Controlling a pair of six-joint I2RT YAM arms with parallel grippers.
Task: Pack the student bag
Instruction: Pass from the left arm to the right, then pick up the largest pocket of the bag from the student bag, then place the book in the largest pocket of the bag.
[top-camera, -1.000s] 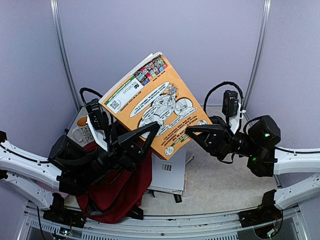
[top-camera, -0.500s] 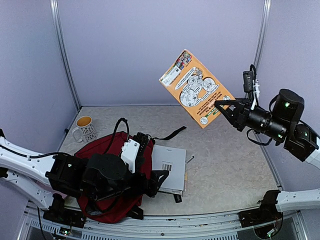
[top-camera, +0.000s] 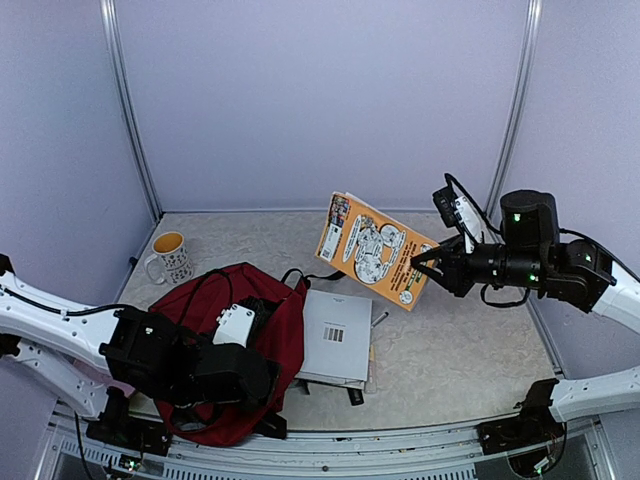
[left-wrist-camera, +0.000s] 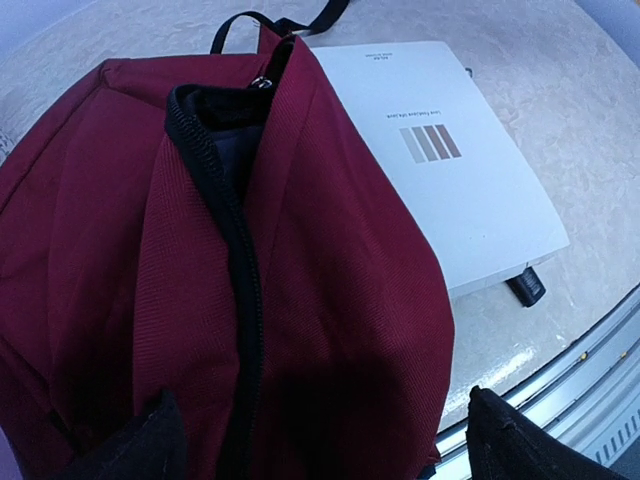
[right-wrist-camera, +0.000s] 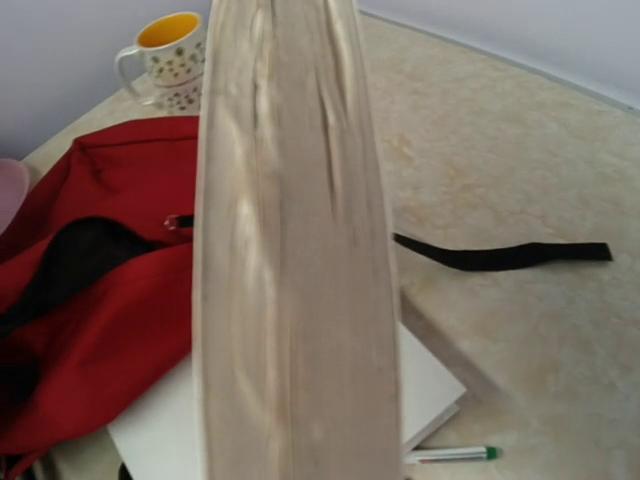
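Top view: student bag (top-camera: 262, 335) lies slumped at the near left of the tabletop (top-camera: 460, 340), its length running roughly near to far. The left hand (top-camera: 250, 370) hangs low over its near end, much the closer of the two. The right hand (top-camera: 425, 268) pinches the lower corner of an orange book (top-camera: 372, 248) in the air, right of the bag, beyond a white booklet (top-camera: 337, 335).

Left wrist view: fingertips (left-wrist-camera: 140, 440) are spread wide, gripping nothing. The zip (left-wrist-camera: 240, 290) runs straight away from them, parted at the far end.

Right wrist view: the book is edge-on and the bag's dark mouth lies down-left, so it likely needs widening first.
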